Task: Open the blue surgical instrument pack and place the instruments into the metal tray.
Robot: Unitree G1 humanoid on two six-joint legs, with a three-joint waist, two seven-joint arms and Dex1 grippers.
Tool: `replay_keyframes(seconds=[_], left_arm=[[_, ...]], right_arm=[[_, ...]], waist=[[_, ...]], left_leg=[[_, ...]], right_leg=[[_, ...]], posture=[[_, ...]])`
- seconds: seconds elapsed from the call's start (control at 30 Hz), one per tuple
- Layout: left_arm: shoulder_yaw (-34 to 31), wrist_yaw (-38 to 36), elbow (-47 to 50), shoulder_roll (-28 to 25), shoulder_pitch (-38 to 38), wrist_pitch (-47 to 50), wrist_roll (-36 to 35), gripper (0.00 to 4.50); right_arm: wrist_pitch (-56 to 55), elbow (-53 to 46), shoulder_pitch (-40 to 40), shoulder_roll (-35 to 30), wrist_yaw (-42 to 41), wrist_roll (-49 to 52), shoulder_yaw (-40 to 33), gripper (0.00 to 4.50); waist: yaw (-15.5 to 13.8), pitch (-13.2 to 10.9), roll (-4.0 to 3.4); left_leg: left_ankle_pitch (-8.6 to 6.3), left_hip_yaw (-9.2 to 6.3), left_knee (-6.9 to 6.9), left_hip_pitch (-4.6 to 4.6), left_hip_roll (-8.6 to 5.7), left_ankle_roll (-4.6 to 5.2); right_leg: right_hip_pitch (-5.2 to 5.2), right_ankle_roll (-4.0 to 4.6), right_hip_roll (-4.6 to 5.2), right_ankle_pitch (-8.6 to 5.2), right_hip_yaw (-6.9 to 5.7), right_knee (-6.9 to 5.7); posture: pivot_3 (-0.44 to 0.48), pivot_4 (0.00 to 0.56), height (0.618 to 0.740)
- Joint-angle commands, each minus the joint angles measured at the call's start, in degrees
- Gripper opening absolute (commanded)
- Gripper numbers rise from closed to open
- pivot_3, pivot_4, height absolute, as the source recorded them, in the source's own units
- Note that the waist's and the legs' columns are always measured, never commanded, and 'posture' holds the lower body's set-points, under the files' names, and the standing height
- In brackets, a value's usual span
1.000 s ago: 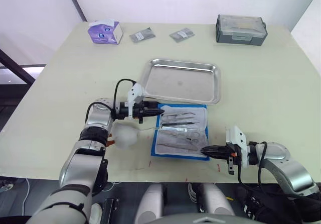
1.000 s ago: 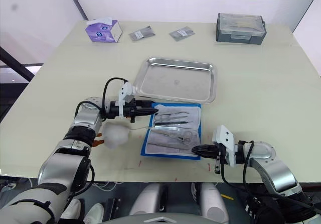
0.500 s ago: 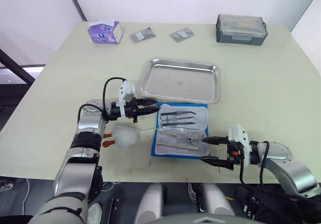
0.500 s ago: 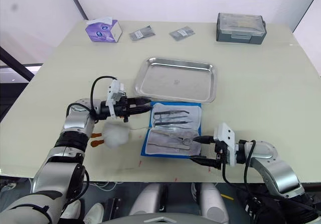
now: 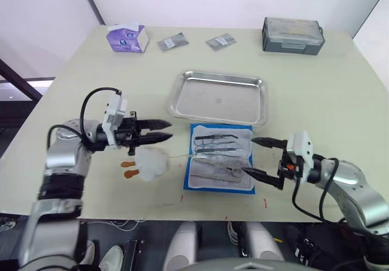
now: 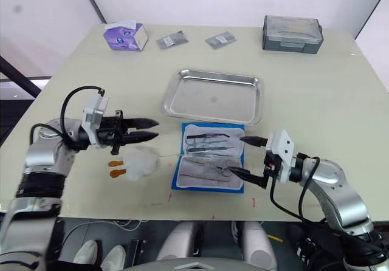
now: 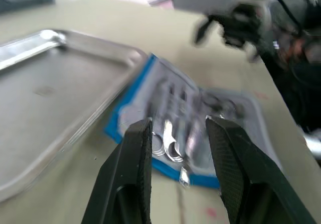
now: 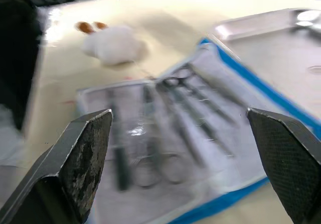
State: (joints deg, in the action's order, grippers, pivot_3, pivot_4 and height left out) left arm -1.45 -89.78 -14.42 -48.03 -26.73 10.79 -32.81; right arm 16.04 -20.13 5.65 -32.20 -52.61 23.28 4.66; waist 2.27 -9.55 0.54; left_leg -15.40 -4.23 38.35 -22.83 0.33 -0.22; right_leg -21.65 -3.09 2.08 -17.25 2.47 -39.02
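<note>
The blue surgical instrument pack lies unfolded on the table just in front of the metal tray, its whitish lining facing up. Several instruments lie in its pockets, scissors and forceps among them. My right gripper stands wide open at the pack's right edge, one finger over the upper pocket and one near the lower corner, holding nothing. My left gripper hovers left of the pack, fingers apart and empty. The left wrist view looks past its fingers at the tray and pack.
A white cotton wad and two small orange bits lie left of the pack. Along the far edge are a purple tissue box, two grey foil packets, and a grey lidded box.
My right gripper has gone from shut at the pack's lower right corner to wide open and risen a little. My left arm has drawn back leftward, away from the pack.
</note>
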Motion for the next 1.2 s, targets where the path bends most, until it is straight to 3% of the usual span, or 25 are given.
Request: replay_keyframes(seconds=[0.03,0.07,0.2,0.23,0.73,1.2], left_arm=[[1.5,-2.7,3.8,-2.6,-0.7,-0.9,-2.9,2.34],[1.9,-2.7,4.3,-3.1,-0.7,-1.0,-3.3,2.46],[3.2,-2.7,7.2,-4.6,-0.7,-0.6,-5.2,4.28],[3.4,-2.7,7.9,-4.6,-0.8,-0.5,-5.5,4.42],[2.5,-2.6,11.0,-1.0,-1.3,1.8,-5.1,4.42],[2.8,-2.4,11.3,0.2,-0.6,1.6,-4.4,4.42]], right_arm=[[-3.6,0.6,1.1,0.5,-0.3,-2.4,1.6,4.5],[-4.1,1.1,1.4,0.6,-0.5,-2.9,2.0,4.5],[-5.3,2.6,2.2,1.7,-0.6,-3.8,3.3,4.5],[-5.7,3.2,2.4,2.1,-0.4,-4.2,3.8,4.5],[-13.5,15.3,0.8,7.5,2.2,-10.4,6.4,4.5],[-9.2,17.2,-0.2,7.5,4.1,-14.1,9.6,4.5]], waist=[[-0.1,0.0,0.0],[0.0,0.0,0.0],[0.0,0.0,-0.01],[0.0,0.0,-0.01],[0.1,0.0,-0.03],[0.1,0.0,-0.01]], left_leg=[[0.0,0.0,0.0,0.0,0.0,0.0],[0.0,0.01,0.0,0.0,0.0,0.0],[-0.01,0.05,0.0,0.0,-0.03,0.01],[-0.01,0.05,0.0,0.0,-0.02,0.01],[0.0,0.11,0.0,0.01,-0.04,0.0],[0.0,0.11,0.0,0.07,-0.03,0.01]], right_leg=[[0.0,0.0,0.0,0.0,0.0,0.01],[0.0,0.0,0.0,0.0,0.0,0.01],[0.0,0.0,-0.02,0.0,0.02,0.02],[-0.01,0.0,-0.03,0.0,0.02,0.02],[-0.03,0.0,-0.06,0.0,0.05,-0.02],[-0.01,0.0,-0.07,0.0,0.06,-0.03]], posture=[[0.0,0.15,0.738],[0.0,0.15,0.738],[0.0,0.15,0.738],[0.0,0.15,0.738],[0.0,0.15,0.738],[0.0,0.15,0.738]])
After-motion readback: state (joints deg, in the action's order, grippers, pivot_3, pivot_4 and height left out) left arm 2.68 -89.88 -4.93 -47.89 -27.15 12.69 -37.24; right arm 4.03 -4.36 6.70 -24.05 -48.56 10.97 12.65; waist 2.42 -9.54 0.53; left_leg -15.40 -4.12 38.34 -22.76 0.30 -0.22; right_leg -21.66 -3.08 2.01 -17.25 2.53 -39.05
